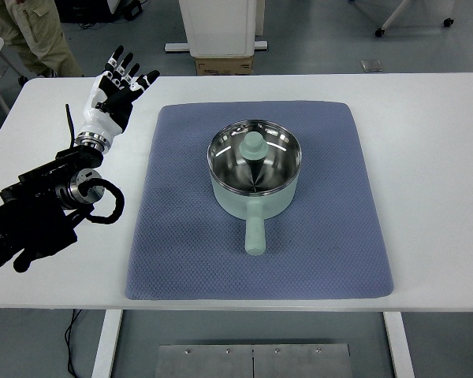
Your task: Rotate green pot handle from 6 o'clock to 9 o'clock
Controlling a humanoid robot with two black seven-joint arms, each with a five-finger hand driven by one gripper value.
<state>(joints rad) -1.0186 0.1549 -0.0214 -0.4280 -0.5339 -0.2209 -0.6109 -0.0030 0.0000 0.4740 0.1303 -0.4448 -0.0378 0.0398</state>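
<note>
A pale green pot (pixel 254 172) with a shiny steel inside stands in the middle of a blue-grey mat (pixel 181 236). Its handle (pixel 255 232) points straight toward the near edge, at 6 o'clock. A green knob (pixel 255 145) shows inside the pot's mouth. My left hand (pixel 117 85) is raised over the table's far left part, well left of the pot and off the mat, fingers spread and holding nothing. Its black forearm (pixel 39 213) comes in from the lower left. The right arm does not show.
The white table (pixel 433 142) carries the mat, with bare surface on both sides. Beyond the far edge stand a white cabinet base (pixel 221 27) and a cardboard box (pixel 224 64). A person's trouser legs (pixel 39 35) show at the top left.
</note>
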